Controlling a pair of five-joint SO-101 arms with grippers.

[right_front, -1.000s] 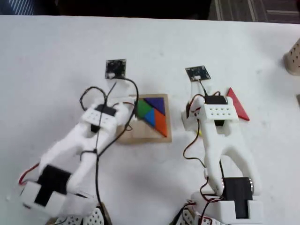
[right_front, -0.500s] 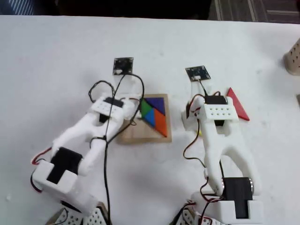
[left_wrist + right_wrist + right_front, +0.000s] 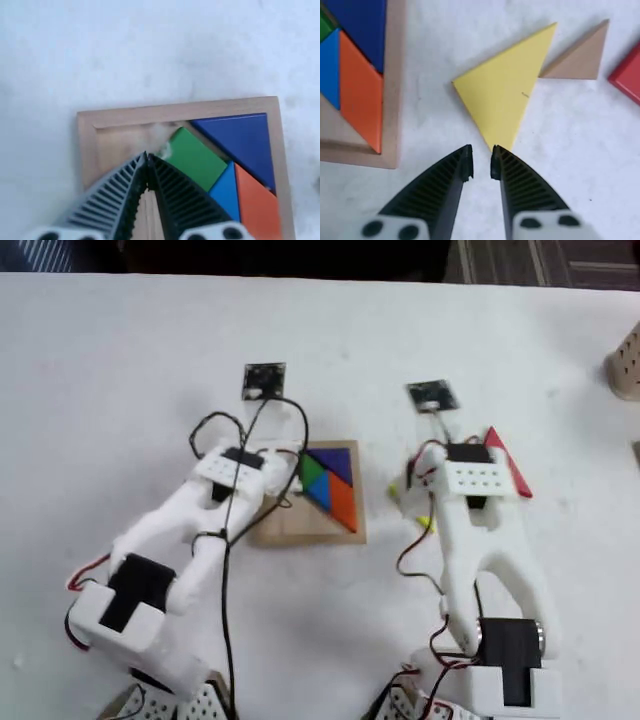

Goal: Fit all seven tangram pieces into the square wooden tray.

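High view frames are compared first: against half a second ago, the right arm (image 3: 470, 520) is shifted a little toward the red triangle (image 3: 508, 462), and its wrist now overlaps that piece's near edge. The left arm (image 3: 185, 515) is unchanged over that half second; a second ago it was set farther from the square wooden tray (image 3: 300, 528).

The left gripper (image 3: 146, 160) is seen pressed fully together with nothing between its fingers. Its tip is held over the bare wood of the tray, just beside a corner of the green square (image 3: 192, 157). Beside the green square, a dark blue triangle (image 3: 240, 137), a light blue triangle (image 3: 225, 192) and an orange parallelogram (image 3: 257, 205) are seated in the tray.

The right gripper (image 3: 481, 160) is parted by only a narrow gap and nothing is held. Its tips are poised just beside the nearest corner of the yellow triangle (image 3: 507, 90), which lies on the white table (image 3: 120, 360) outside the tray. A tan triangle (image 3: 580, 55) is touching the yellow one at a corner.

Both arms are stretched forward with their wrists bent down toward the table.
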